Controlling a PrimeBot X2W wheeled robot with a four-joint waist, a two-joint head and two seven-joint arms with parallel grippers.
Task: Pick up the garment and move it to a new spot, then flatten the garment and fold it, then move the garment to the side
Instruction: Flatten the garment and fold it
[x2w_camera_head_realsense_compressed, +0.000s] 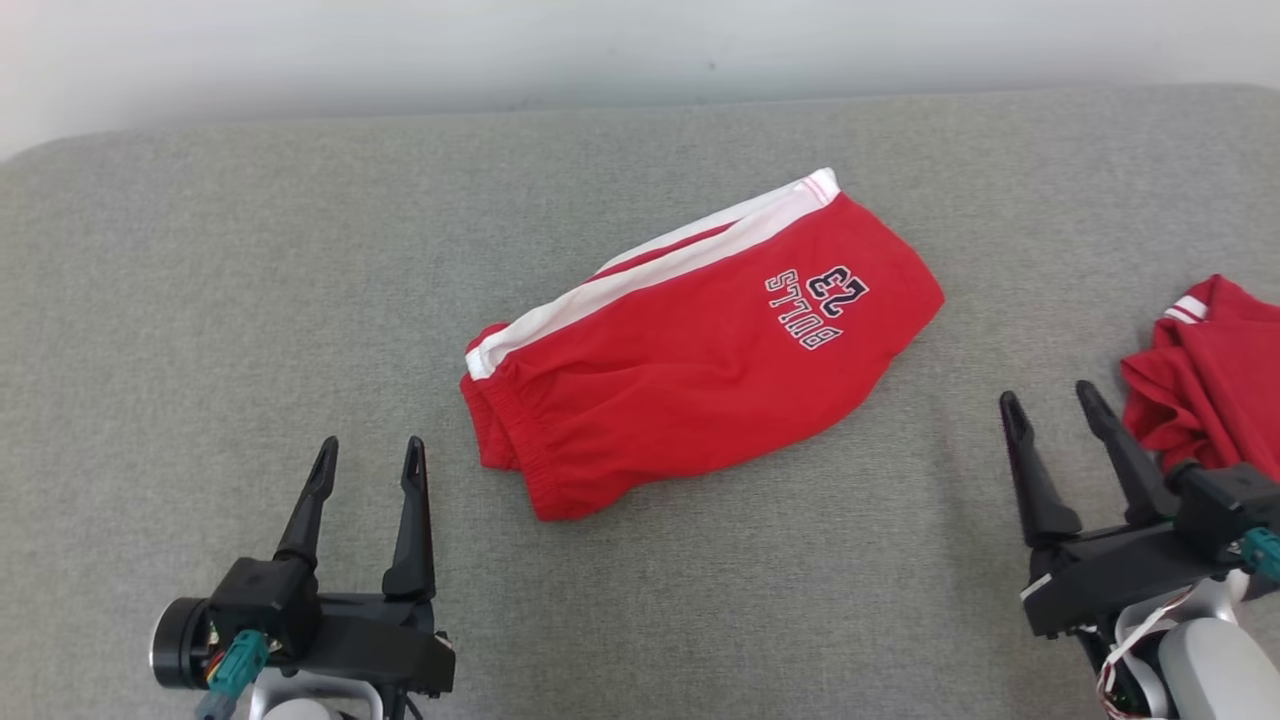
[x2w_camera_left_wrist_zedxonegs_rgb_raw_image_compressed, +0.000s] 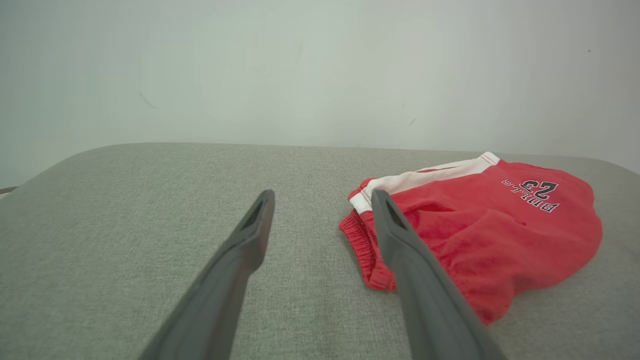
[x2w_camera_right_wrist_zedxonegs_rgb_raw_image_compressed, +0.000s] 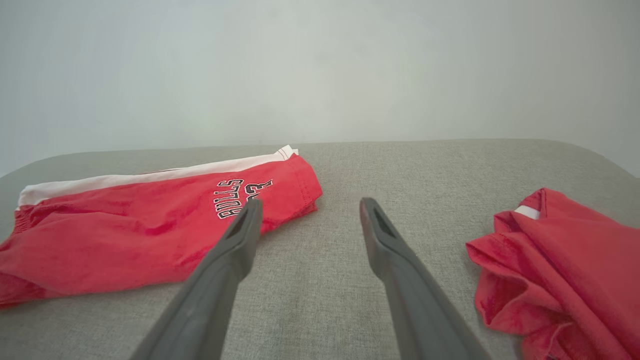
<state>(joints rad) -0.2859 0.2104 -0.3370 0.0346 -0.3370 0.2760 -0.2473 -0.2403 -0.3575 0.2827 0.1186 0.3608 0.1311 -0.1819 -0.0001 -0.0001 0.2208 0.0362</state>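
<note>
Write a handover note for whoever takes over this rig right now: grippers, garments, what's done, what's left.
Left gripper: jaws open, empty, near the shorts' waistband end.
Right gripper: jaws open, empty, between the two garments.
Red shorts: folded, in the middle of the grey cushion.
Second red garment: crumpled at the right edge.
Done: shorts look folded.
Left: probably moving them aside; the crumpled one is unfolded.
</note>
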